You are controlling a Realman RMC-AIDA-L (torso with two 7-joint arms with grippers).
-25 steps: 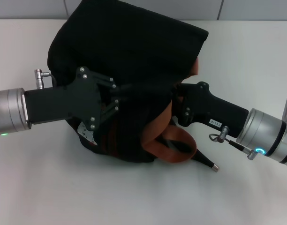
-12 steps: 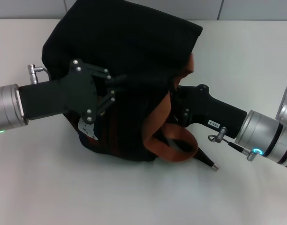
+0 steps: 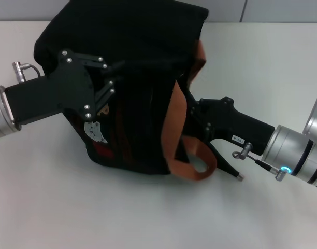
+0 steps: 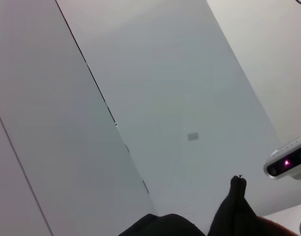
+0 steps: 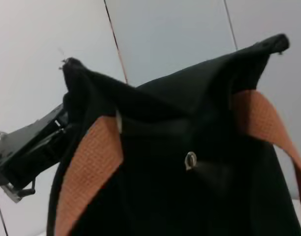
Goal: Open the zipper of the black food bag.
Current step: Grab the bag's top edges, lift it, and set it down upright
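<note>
Black food bag sits tilted on the tabletop. Left claw and right claw press into its fabric; fingertips hidden, grip cannot be told. Zipper pull shows in the right wrist view.

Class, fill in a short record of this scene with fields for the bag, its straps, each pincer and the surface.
bag: black bag, tilted on the table
straps: orange-brown straps, one looped on the table
left pincer: left pincer, against the bag's left side
right pincer: right pincer, against the bag's right side, tips hidden
zipper: small metal pull, in right wrist view
</note>
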